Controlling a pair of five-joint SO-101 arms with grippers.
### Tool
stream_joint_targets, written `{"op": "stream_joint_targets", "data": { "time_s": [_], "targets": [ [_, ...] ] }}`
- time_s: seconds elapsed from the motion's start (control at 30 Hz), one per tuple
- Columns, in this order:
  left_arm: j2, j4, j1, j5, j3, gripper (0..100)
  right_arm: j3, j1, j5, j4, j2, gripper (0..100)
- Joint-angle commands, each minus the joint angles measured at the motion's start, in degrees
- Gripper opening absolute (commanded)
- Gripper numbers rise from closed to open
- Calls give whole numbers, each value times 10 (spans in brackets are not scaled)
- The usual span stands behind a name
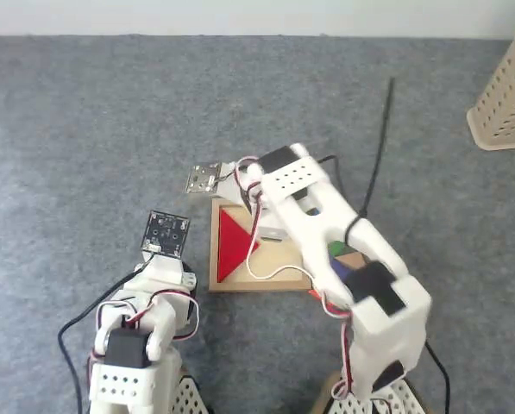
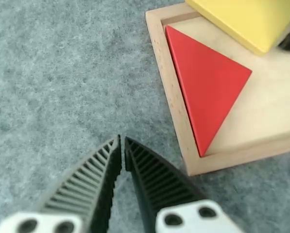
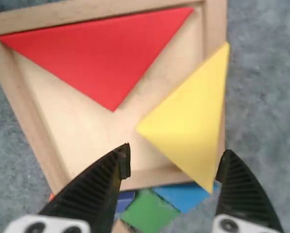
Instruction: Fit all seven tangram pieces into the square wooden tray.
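The square wooden tray (image 3: 35,141) lies on grey carpet, with a red triangle (image 3: 98,53) flat inside along one wall. A yellow triangle (image 3: 193,116) rests tilted, one edge over the tray's rim. My right gripper (image 3: 176,151) hangs above it, open, with the triangle's near corner between the fingers. In the left wrist view the tray (image 2: 171,97), red triangle (image 2: 208,87) and the raised yellow triangle (image 2: 247,19) show ahead of my left gripper (image 2: 123,141), which is shut over bare carpet beside the tray. From above, the right arm (image 1: 326,224) covers much of the tray (image 1: 216,250).
Loose blue (image 3: 183,194), green (image 3: 147,211) and orange (image 3: 51,196) pieces lie on the carpet just outside the tray's right side, under the right arm. A perforated basket (image 1: 507,95) stands at the far right. A black cable (image 1: 379,147) runs behind the tray.
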Motion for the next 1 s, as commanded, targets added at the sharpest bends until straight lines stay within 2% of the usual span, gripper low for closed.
{"op": "stream_joint_targets", "data": {
  "time_s": [0.0, 0.17, 0.23, 0.33, 0.6, 0.97],
  "targets": [
    [-12, 4, -4, 4, -11, 12, -33, 24, -62, 19, -95, 203],
    [-12, 4, -4, 4, -11, 12, -6, 60, -206, 7, -146, 0],
    [-12, 4, -4, 4, -11, 12, 28, 72, -252, -43, -146, 30],
    [-12, 4, -4, 4, -11, 12, 86, 83, -305, -139, -130, 6],
    [-12, 4, -4, 4, -11, 12, 106, 141, -309, -204, -66, 7],
    [-12, 4, -4, 4, -11, 12, 110, 145, -361, -210, -39, 6]
  ]
}}
